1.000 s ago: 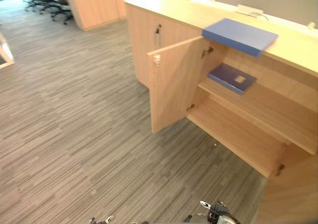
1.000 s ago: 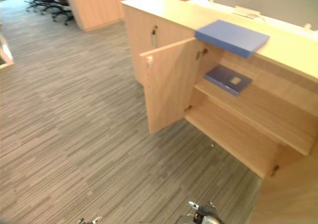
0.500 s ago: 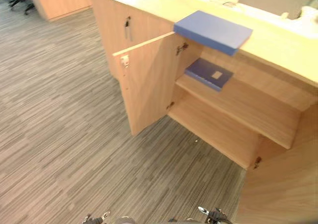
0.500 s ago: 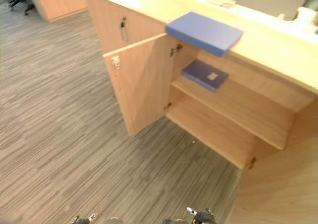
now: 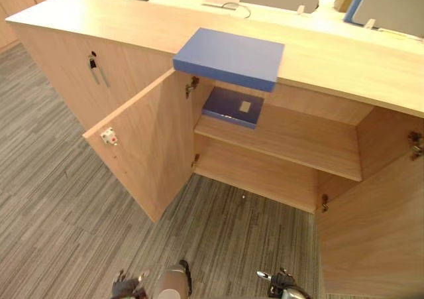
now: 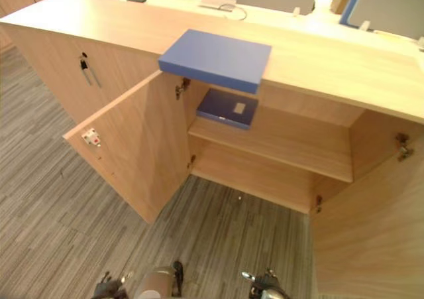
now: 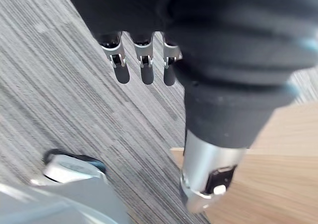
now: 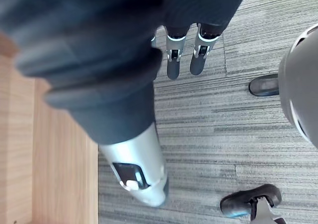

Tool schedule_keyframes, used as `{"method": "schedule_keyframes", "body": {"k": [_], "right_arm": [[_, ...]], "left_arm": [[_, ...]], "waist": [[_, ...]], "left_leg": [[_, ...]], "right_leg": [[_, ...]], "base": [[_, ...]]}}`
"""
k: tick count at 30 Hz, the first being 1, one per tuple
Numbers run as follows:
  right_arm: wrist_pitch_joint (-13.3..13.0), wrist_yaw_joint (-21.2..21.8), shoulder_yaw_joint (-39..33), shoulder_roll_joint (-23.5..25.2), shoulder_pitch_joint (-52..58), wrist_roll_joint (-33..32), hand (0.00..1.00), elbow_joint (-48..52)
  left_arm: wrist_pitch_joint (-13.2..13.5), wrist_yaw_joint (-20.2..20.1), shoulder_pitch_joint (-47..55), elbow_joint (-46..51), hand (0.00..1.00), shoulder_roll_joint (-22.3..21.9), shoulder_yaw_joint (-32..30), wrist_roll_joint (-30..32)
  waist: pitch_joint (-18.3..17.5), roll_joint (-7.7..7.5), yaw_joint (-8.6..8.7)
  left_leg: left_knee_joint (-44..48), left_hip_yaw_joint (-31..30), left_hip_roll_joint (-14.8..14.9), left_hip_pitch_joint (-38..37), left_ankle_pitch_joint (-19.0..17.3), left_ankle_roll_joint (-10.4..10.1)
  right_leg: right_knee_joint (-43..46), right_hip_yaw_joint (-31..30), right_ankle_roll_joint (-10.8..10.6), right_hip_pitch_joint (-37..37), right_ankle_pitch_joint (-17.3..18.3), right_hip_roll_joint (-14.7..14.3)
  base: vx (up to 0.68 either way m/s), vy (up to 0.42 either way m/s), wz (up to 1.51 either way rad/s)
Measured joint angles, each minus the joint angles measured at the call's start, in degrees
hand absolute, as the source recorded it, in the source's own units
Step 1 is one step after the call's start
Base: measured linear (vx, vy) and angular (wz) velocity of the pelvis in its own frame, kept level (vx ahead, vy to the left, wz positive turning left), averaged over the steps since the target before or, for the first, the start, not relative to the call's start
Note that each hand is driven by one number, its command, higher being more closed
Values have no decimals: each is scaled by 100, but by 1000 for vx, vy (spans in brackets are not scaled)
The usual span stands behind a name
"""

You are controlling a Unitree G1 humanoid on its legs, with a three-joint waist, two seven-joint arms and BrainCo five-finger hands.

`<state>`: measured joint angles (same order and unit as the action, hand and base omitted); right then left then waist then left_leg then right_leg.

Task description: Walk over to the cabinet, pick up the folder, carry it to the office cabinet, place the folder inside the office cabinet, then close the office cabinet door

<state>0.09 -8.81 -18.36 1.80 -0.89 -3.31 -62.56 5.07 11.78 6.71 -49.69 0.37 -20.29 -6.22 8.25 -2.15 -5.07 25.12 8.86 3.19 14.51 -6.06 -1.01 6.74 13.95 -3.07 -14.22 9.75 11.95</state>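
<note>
Folder: the blue folder (image 5: 228,57) is lying flat on the cabinet top (image 5: 344,60), at 12 o'clock in the head view. Its near edge is hanging a little over the front, above the open compartment, and no hand is touching it.

Cabinet: the compartment is standing open with 2 doors. The left door (image 5: 142,146) is reaching out toward 8 o'clock and the right door (image 5: 371,226) toward 4 o'clock.

Shelf: the upper shelf (image 5: 298,136) is carrying a darker blue flat thing (image 5: 232,107) with a pale label, just under the folder. I cannot tell if it is a second folder or a book.

Left hand: the left hand (image 7: 142,65) is showing at 7 o'clock in the head view. In its own wrist view the fingers are hanging straight and relaxed over the carpet (image 5: 53,199), holding nothing.

Right hand: the right hand (image 8: 173,60) is showing at 5 o'clock in the head view, low over the carpet. Its fingers are also hanging loose and straight, with nothing in them.

Done: in my judgement the walk to the cabinet is nearly finishing, since the robot is facing the open compartment from near.

Left: picking up the folder is not yet done. Carrying it, putting it inside and closing the door are all waiting, so the task is only beginning.
</note>
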Motion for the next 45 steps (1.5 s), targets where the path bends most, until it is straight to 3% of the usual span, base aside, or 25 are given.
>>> {"method": "schedule_keyframes", "body": {"k": [3, 6, 10, 13, 14, 15, 17, 19, 20, 24, 25, 27, 33, 36, 41, 44, 45], "right_arm": [[0, 42, 8, 58, -52, 10, 0, 86], [31, 46, 34, 18, 119, 42, 0, 110], [177, 83, -81, -183, 369, 264, 0, 80], [217, 107, -174, -290, 411, 437, 0, 135], [217, 130, -252, -252, 413, 451, 0, 213], [204, 153, -256, -249, 400, 447, 0, 234], [196, 156, -236, -254, 366, 441, 0, 277], [164, 155, -225, -251, 369, 434, 0, 332], [114, 153, -191, -254, 354, 430, 0, 333], [48, 135, -171, -193, 394, 245, 0, 335], [40, 122, -172, -148, 406, 215, 0, 334], [28, 122, -185, -173, 404, 224, 0, 333], [34, 119, -188, -117, 452, 225, 0, 332], [32, 115, -260, -81, 439, 223, 0, 331], [32, 122, -282, -61, 319, 224, 0, 331], [34, 178, -273, 51, 67, 234, 0, 304], [36, 200, -273, 104, 3, 244, 0, 305]], "left_arm": [[21, -2, 3, 8, 0, -135, 15, 6], [16, -12, 14, -169, 0, -141, 241, 34], [16, -18, 0, -205, 0, -161, 437, 72], [16, -18, 98, -287, 0, -243, 431, 72], [16, -18, 136, -291, 0, -249, 428, 72], [16, -20, 156, -315, 0, -268, 405, 74], [15, -24, 175, -383, 0, -267, 353, 85], [17, -30, 152, -424, 0, -263, 350, 95], [18, -37, 133, -439, 0, -260, 341, 103], [17, -70, 112, -496, 0, -240, 248, 177], [20, -88, 102, -492, 0, -223, 157, 230], [21, -96, 65, -558, 0, -280, 100, 302], [9, -104, 37, -542, 0, -310, -138, 376], [-20, -111, 28, -546, 0, -296, -142, 424], [-40, -255, -28, -613, 0, -181, 105, 662], [-79, -454, -129, -670, 0, 84, 539, 673], [-103, -500, -190, -667, 0, 179, 608, 671]], "waist": [[-60, 74, -6], [-366, 81, 90], [-467, 173, 190], [-525, 308, 190], [-529, 320, 186], [-501, 334, 223], [-476, 348, 250], [-421, 350, 280], [-344, 352, 323], [-286, 253, 461], [-270, 141, 462], [-253, 217, 469], [-257, 168, 427], [-262, 156, 449], [-265, 152, 496], [-180, 1, 505], [-119, -98, 507]], "left_leg": [[-504, 381, -54, -515, 16, 123], [-1529, 605, -304, -911, 421, 134], [-2239, 635, -651, -1242, 685, 271], [-2466, 634, -803, -1576, 680, 334], [-2497, 646, -831, -1701, 630, 402], [-2542, 668, -845, -1831, 596, 432], [-2665, 623, -823, -2014, 572, 428], [-2714, 546, -752, -2146, 477, 417], [-2706, 491, -664, -2242, 441, 381], [-2650, 314, -566, -2374, 363, 259], [-2563, 277, -611, -2358, 308, 169], [-2531, 115, -509, -2349, 281, 104], [-2720, 20, 9, -2362, 306, -245], [-2793, 91, 90, -2362, 257, -306], [-2789, 161, 80, -2385, 156, -290], [-2548, 373, 34, -2330, 89, -303], [-1933, 450, 26, -2123, -97, -296]], "right_leg": [[-58, -184, -280, -47, -506, 164], [-58, -216, -455, 231, -764, 374], [136, -353, -454, 346, -779, 637], [1290, -519, -435, 829, -787, 883], [1912, -482, -338, 1102, -830, 1006], [2516, -439, -51, 1347, -814, 1109], [3075, -215, -56, 1604, -527, 1125], [3159, 236, -104, 1814, -106, 961], [3002, 468, -100, 1895, 44, 710], [1952, 551, -47, 1924, 10, 124], [1491, 520, 185, 1891, -221, 40], [1336, 697, 147, 1789, -168, -63], [581, 976, 205, 1469, -148, -725], [389, 960, 236, 1393, -168, -878], [203, 897, 240, 1298, -171, -892], [192, 797, 237, 1264, -172, -817], [190, 792, 235, 1172, -173, -741]], "base": [[142, 128, -62], [87, 50, -39], [89, 83, -5], [90, 146, -20], [71, 173, -12], [62, 155, -9], [18, 67, 4], [3, -16, 13], [7, -94, 11], [29, -163, 23], [57, -202, 28], [100, -186, 26], [145, -154, 8], [212, -36, -11], [136, 37, -2], [102, 72, -4], [68, 53, 3]]}}
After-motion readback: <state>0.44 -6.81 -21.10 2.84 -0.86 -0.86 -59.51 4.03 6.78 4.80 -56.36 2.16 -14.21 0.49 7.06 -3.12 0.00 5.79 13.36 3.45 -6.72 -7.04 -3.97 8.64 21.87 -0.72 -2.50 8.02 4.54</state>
